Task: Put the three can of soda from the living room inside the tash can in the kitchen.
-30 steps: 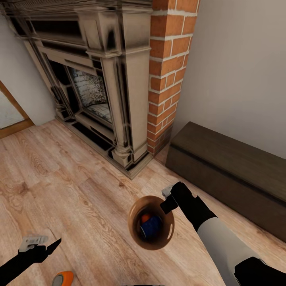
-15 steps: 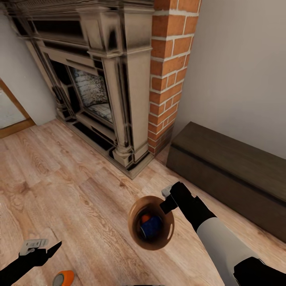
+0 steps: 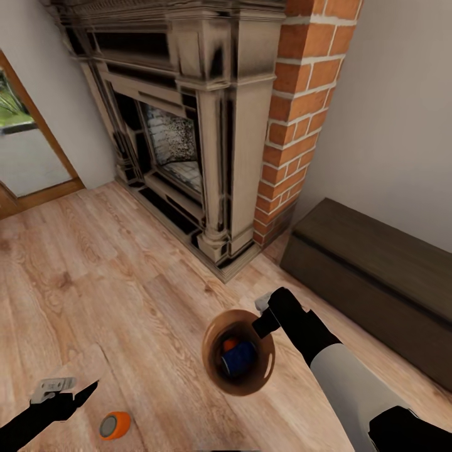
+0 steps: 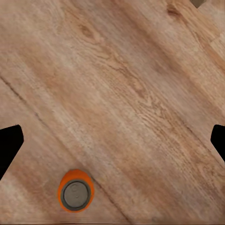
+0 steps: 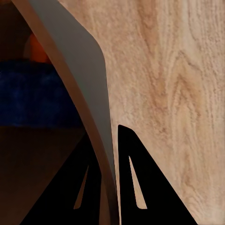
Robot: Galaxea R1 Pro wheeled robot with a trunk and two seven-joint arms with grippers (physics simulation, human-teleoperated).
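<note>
Head view: my right end effector [image 3: 262, 316] pinches the trash can [image 3: 216, 364] rim, blue can [image 3: 238, 359] & orange can [image 3: 230, 344] inside. Left wrist: left end effector [image 4: 112, 140] wide open over third can [image 4: 75, 191] on floor. Right wrist: fingers [image 5: 140, 187] clamp bin wall.

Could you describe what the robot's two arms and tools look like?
Both arms are matte black. The right arm has a pale grey forearm section. Each wrist carries a small light grey block. The left tool and right tool end in flat, black, pointed fingers with triangular cut-outs.

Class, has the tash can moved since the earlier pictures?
Yes. Held by the right gripper, the tash can has shifted left against the fireplace base, now nearly below its corner.
</note>
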